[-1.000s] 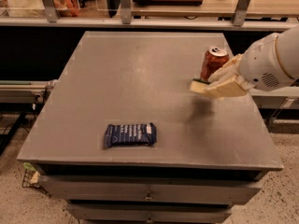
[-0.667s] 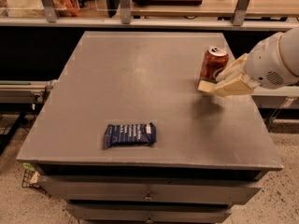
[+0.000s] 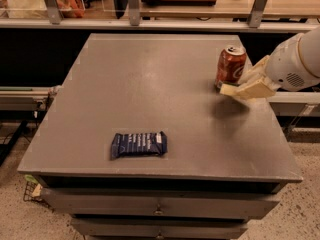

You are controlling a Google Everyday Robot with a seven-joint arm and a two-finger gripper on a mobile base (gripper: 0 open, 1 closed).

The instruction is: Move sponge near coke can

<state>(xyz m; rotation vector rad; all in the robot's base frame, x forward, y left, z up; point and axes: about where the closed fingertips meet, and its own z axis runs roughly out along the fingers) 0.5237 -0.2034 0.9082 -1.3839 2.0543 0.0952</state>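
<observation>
The red coke can (image 3: 230,66) stands upright at the table's right side, towards the back. My gripper (image 3: 243,89) comes in from the right edge and hovers just above the table, right of and in front of the can. It is shut on the sponge (image 3: 228,89), of which only the pale yellow foam edge shows; the green top is hidden. The sponge's near end almost touches the base of the can. A shadow lies on the table under the gripper.
A dark blue snack wrapper (image 3: 138,144) lies flat near the table's front edge, left of centre. The grey table (image 3: 150,84) has drawers below. A shelf with metal posts (image 3: 133,4) runs behind the table.
My gripper has moved right and back with the sponge, from in front of the can to close beside its base. The can has shifted slightly; the wrapper has not moved.
</observation>
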